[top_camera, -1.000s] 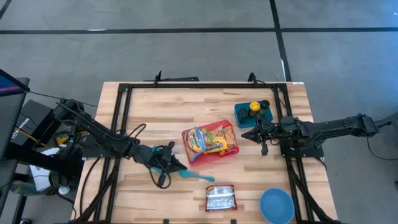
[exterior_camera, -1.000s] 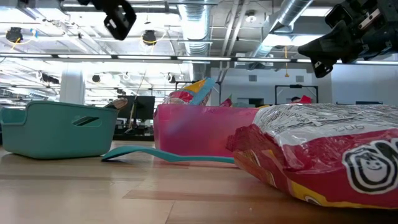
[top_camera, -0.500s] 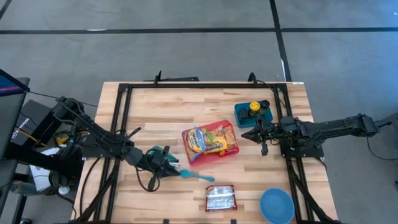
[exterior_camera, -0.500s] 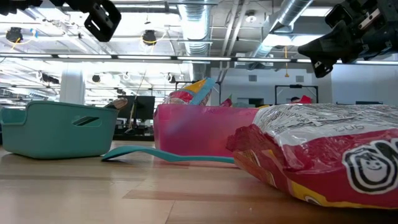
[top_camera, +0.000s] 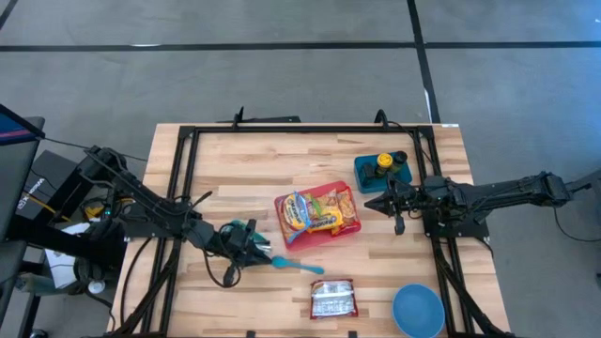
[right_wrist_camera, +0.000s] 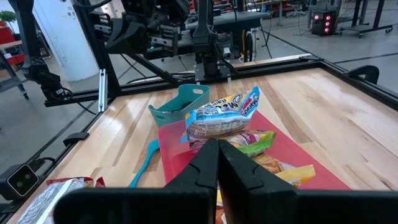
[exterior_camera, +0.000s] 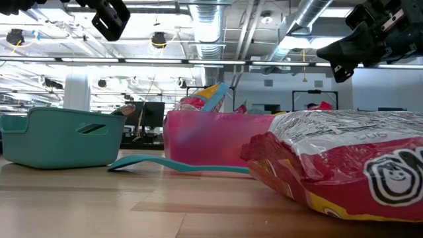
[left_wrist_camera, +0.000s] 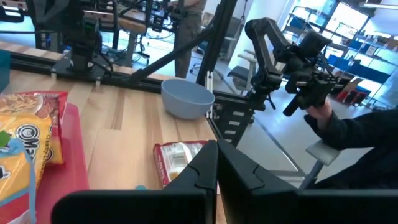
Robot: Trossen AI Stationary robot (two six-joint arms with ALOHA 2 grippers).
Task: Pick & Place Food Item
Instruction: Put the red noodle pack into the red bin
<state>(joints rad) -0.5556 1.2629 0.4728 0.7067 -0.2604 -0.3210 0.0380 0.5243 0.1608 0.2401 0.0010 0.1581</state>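
Observation:
A red tray (top_camera: 349, 225) lies at the table's middle with several snack bags (top_camera: 312, 212) piled in it. Another red and silver snack bag (top_camera: 331, 299) lies flat near the front edge. My left gripper (top_camera: 266, 251) is shut and empty. It hovers level to the tray's left, above a teal spoon (top_camera: 297, 267) that lies flat on the wood, and over a teal basket (right_wrist_camera: 180, 102). My right gripper (top_camera: 370, 206) is shut and empty too. It hangs above the table just right of the tray and points at it.
A blue bowl (top_camera: 418, 311) stands at the front right. A dark teal bin (top_camera: 382, 172) with a yellow-topped item sits behind my right gripper. Black rails (top_camera: 183, 178) frame the table. A person's hand (left_wrist_camera: 323, 115) holds a device beyond the table.
My left gripper has drawn back a little toward the table's left edge, staying shut, and has then kept still. Nothing on the table has moved.

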